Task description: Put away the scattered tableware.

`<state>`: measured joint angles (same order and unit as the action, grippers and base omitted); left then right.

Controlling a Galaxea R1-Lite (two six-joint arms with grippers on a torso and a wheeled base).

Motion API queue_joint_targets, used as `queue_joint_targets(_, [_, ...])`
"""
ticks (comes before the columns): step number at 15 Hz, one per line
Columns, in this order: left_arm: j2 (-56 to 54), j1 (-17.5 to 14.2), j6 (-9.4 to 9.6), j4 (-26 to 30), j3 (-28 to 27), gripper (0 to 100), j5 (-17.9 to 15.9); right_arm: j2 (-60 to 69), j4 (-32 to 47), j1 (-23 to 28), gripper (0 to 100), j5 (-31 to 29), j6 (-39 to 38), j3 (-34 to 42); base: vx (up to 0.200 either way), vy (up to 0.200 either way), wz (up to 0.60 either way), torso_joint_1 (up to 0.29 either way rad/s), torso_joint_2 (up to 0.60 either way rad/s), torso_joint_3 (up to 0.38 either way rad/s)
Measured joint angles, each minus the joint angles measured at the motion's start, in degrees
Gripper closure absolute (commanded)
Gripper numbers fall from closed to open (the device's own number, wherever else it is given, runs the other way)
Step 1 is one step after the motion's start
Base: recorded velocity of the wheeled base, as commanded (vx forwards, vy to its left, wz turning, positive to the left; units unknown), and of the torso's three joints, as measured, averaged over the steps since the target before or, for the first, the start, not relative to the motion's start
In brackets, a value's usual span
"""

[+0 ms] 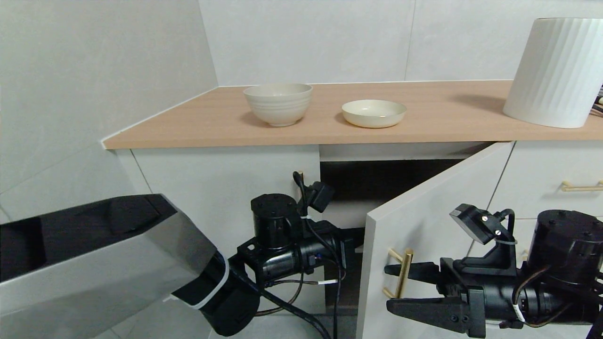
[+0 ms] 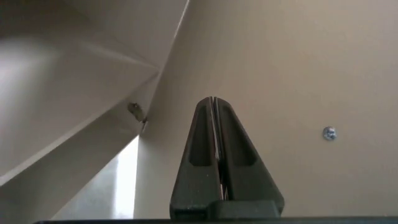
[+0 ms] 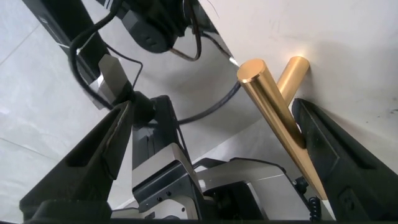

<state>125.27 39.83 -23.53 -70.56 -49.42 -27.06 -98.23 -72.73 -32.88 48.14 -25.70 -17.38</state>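
With the right end effector (image 1: 388, 287) spread wide around the gold handle (image 1: 400, 273) and the left end effector (image 2: 212, 106) pinched shut at the cabinet opening (image 1: 377, 179), the door (image 1: 424, 202) risked swinging onto it, while bowl (image 1: 278, 103) and dish (image 1: 373, 113) sat on the surface (image 1: 188, 127).

The head camera looks forward and down at the brass bar handle (image 1: 406, 273) from farther back. The right wrist camera sees the same handle (image 3: 273, 112) close up.

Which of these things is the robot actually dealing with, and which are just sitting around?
Part of the job: bowl; shallow dish; cabinet door, standing ajar; its brass handle, between the fingers of the open right gripper.

Just there: white ribbed container; drawer handle.
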Motion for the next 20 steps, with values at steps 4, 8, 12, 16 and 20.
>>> queue_joint_targets(4, [-1.04,2.78,-0.01,-0.05,0.5,100,0.07,-0.15,0.28,2.23,0,-0.6,2.13,-0.26,0.0,0.0,0.0,0.0,0.0,0.0])
queue_joint_targets(8, [-2.5,3.77,0.0,-0.2,1.79,100,0.3,0.02,0.23,5.44,0,-1.18,2.41,-0.67,0.0,0.0,0.0,0.0,0.0,0.0])
queue_joint_targets(12, [-3.68,3.96,0.02,-0.16,2.67,100,0.38,0.83,0.26,8.22,0,-7.56,7.78,1.34,0.0,0.0,0.0,0.0,0.0,0.0])
queue_joint_targets(16, [-4.07,4.16,0.07,-0.17,2.71,100,-0.17,5.27,0.55,9.01,0,-18.88,15.19,8.57,0.0,0.0,0.0,0.0,0.0,0.0])
queue_joint_targets(20, [-4.05,4.29,0.0,-0.2,3.04,100,0.02,17.16,13.12,9.13,0,-20.11,15.87,12.2,0.0,0.0,0.0,0.0,0.0,0.0])
